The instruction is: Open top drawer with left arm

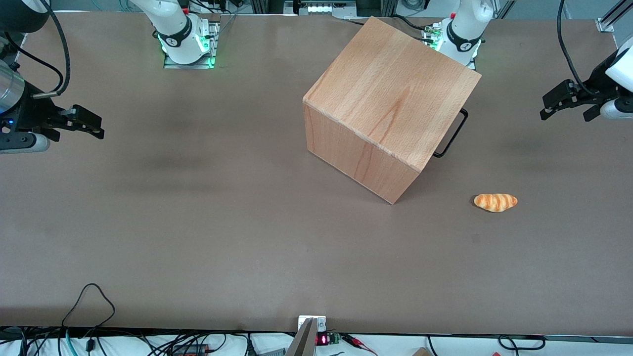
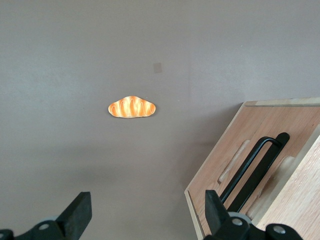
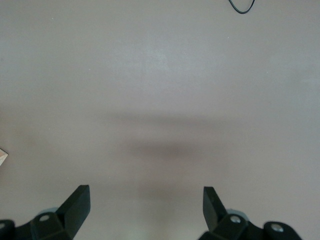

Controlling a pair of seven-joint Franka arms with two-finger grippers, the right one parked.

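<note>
Brown table (image 1: 198,222), wide and mostly bare, with ample room on every side but the far one for an approach. Wooden cube cabinet (image 1: 390,94) set near the middle, turned at an angle so that its drawer face looks toward the working arm's end of the table; probably placed so for a straight pull by that arm. Top drawer (image 2: 227,167) seemingly shut, flush in the cabinet face, its black wire bar handle (image 1: 452,134) jutting past the cabinet edge with open space around it for fingers. Left arm's gripper (image 1: 564,103) hanging above the table well apart from the handle, well above its height, fingers spread wide and holding nothing. Small croissant (image 1: 495,201) lying nearer the front camera than the handle, seemingly outside the drawer's path.
</note>
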